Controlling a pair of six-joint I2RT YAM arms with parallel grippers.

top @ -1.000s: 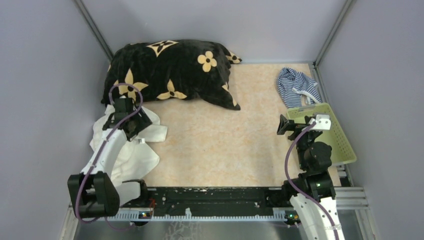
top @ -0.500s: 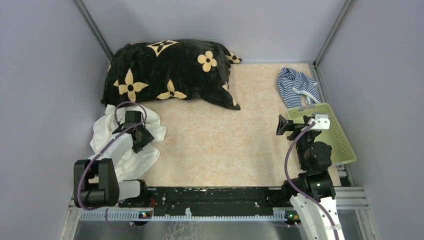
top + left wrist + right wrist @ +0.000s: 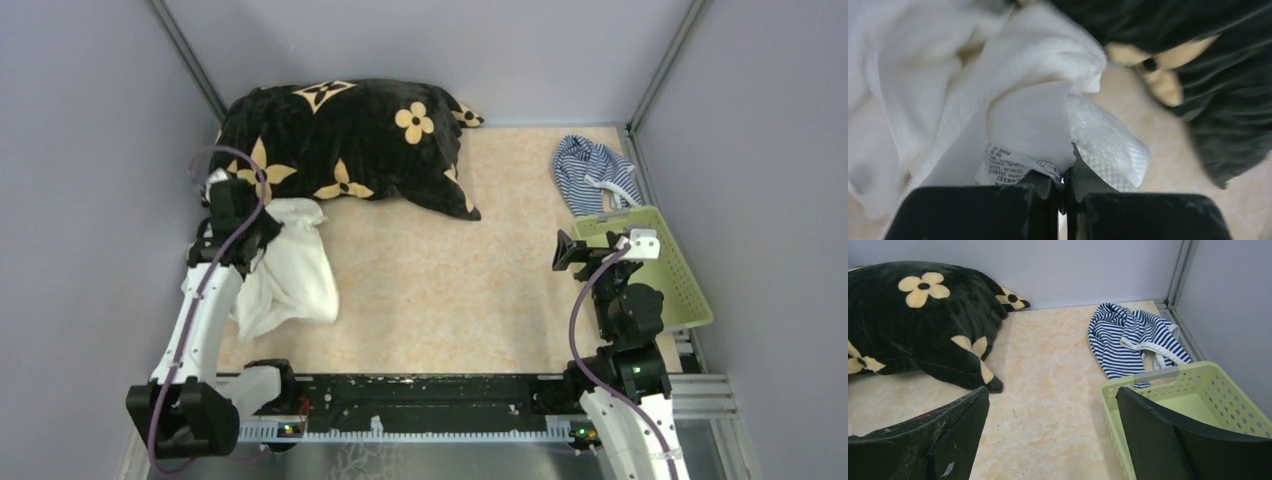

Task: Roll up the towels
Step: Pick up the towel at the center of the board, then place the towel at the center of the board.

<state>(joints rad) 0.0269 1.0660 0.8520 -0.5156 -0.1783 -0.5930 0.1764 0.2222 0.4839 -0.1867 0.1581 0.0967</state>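
Observation:
A crumpled white towel [image 3: 290, 270] hangs bunched at the left of the table, below the black pillow. My left gripper [image 3: 250, 232] is shut on its upper edge and holds it lifted. In the left wrist view the jaws [image 3: 1064, 181] pinch the white cloth [image 3: 1033, 120] right by its printed label [image 3: 1008, 162]. My right gripper [image 3: 565, 250] is open and empty, hovering beside the green basket. In the right wrist view its fingers [image 3: 923, 435] stand wide apart over bare table.
A black pillow with tan flowers [image 3: 340, 145] lies at the back left. A blue-and-white striped garment [image 3: 592, 172] lies at the back right. A light green basket [image 3: 690, 290] stands at the right edge. Grey walls close in three sides.
My left gripper has moved back toward the pillow and up, pulling the towel with it; the towel now hangs gathered instead of spread. The right arm has not moved.

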